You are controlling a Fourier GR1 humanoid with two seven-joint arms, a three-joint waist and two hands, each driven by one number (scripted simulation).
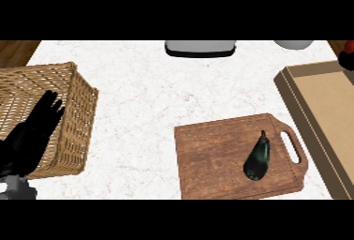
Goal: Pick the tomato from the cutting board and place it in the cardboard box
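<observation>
The cutting board (221,159) is taken as landmark. No tomato is seen on it; a dark eggplant (256,157) lies on its right part, beside the handle slot. It is judged light, smooth, slippery and fairly stiff, best grasped across its thick lower body. Left of the board, the left hand (34,133) is held straight-fingered over a wicker basket (76,108). Right of and beyond the board, the cardboard box (325,108) is seen. The right hand is only partly shown, at the right edge.

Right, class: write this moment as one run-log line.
left hand open over wicker basket | dark aubergine on cutting board | cardboard box right of board | right hand partly seen at right edge
</observation>
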